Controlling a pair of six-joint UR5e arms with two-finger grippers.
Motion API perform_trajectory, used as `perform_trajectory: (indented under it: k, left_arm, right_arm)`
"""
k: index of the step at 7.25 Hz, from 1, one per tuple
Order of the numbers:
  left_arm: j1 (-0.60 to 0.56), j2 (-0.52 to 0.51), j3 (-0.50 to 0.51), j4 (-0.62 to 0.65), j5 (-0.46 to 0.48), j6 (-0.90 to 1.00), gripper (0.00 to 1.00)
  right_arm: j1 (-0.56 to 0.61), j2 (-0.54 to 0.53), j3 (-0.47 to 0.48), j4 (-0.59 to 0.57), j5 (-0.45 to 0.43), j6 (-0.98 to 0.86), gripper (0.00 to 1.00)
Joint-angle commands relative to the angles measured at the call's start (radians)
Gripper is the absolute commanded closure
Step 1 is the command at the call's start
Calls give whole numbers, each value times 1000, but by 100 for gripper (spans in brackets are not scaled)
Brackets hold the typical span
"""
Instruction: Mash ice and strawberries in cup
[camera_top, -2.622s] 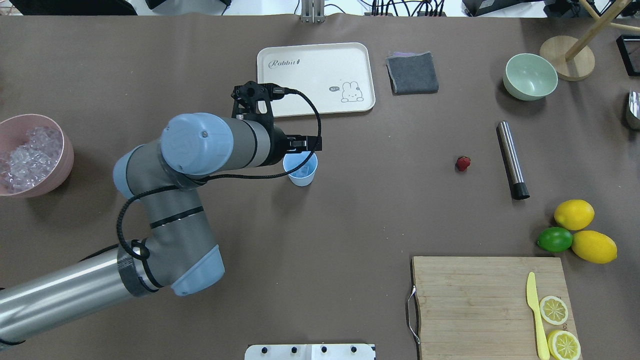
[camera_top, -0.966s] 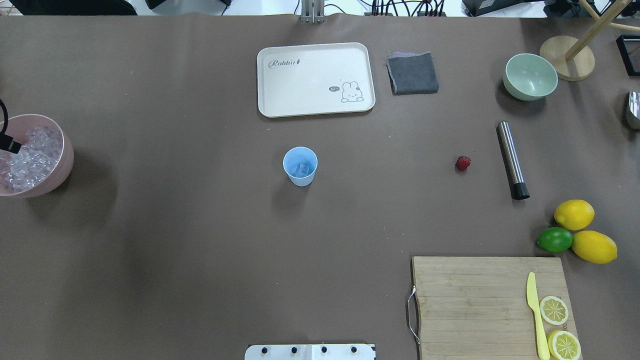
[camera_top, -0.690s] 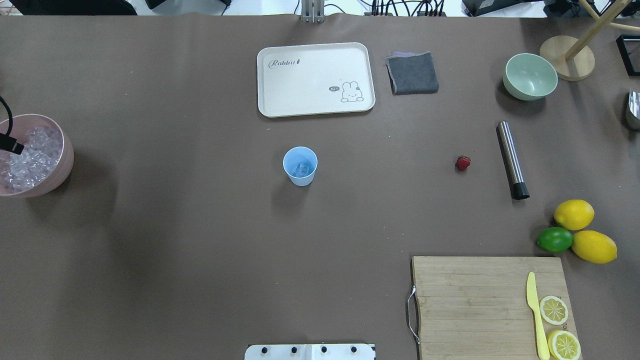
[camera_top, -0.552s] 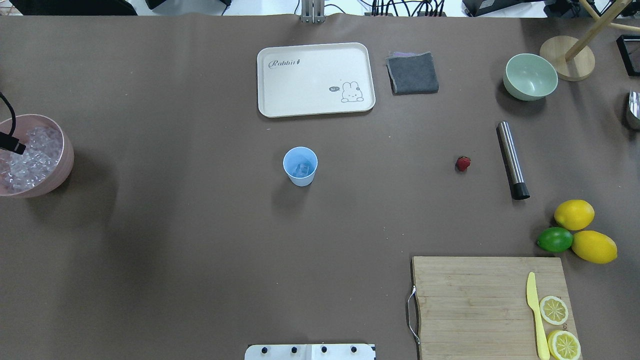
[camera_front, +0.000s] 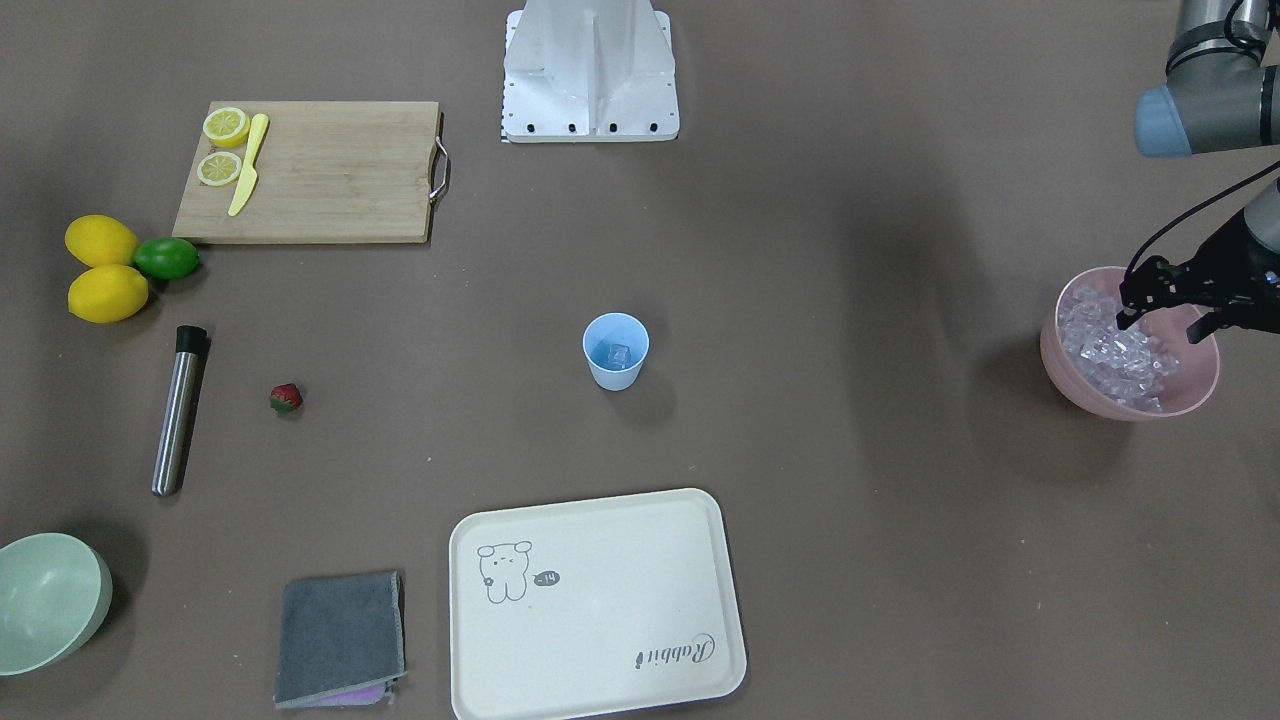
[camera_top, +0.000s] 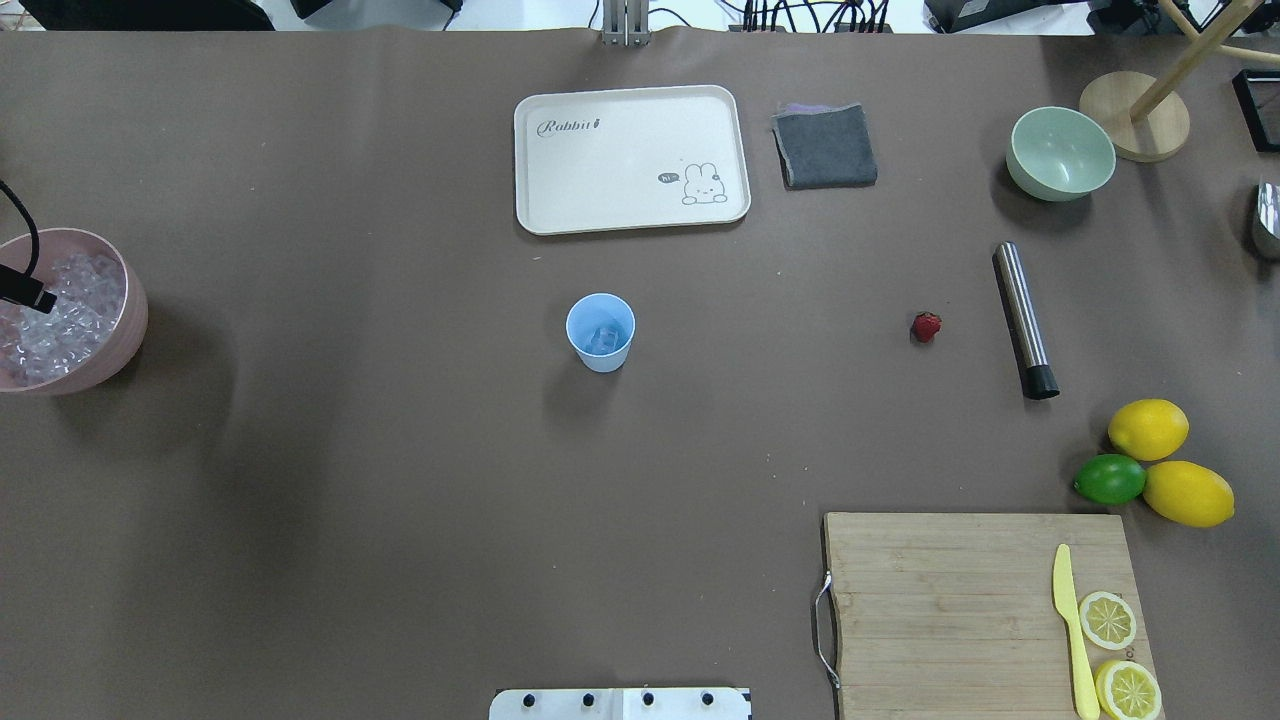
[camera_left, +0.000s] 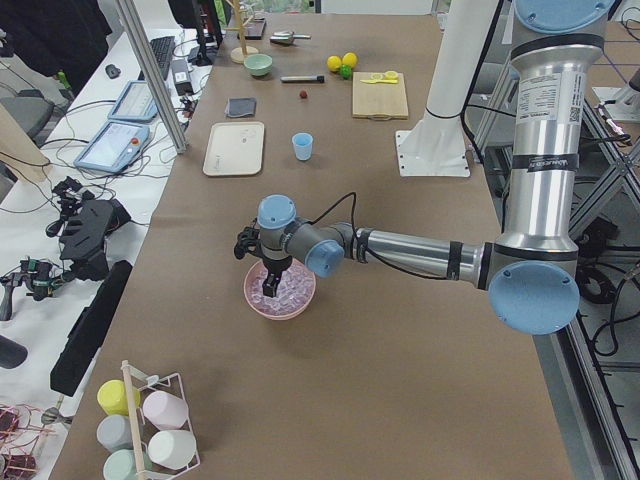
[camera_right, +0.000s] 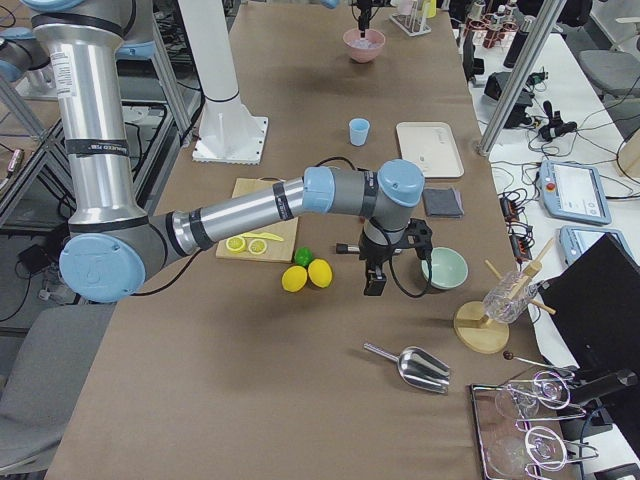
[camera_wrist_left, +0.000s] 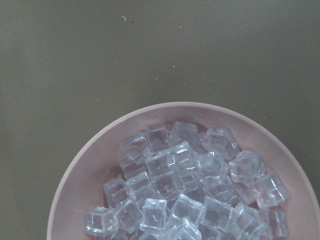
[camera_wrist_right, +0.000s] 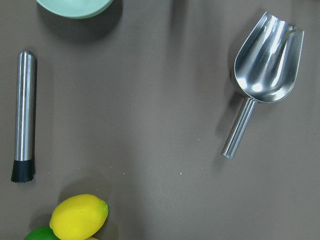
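Left fingers moved to pink bowl; cup stands upright.

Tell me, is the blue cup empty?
Not empty. The cup holds clear ice at its bottom; the strawberry lies outside on the table.

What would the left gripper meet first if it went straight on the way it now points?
Most likely the ice heaped in the pink bowl: the left gripper points down, jaws apart, directly over the pile. How far above the cubes it hangs is hard to judge.

One cup, one strawberry, two bowls, two lemons
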Motion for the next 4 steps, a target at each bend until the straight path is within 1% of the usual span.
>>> perform_trajectory:
  k: [1, 4]
  left_arm:
    - [28, -17, 17, -2, 3, 0, 12]
    - [45, -24, 35, -4, 5, 17, 14]
  right_arm:
    - [0, -4, 1, 2, 0, 0, 0]
    - [0, -7, 1, 2, -3, 0, 0]
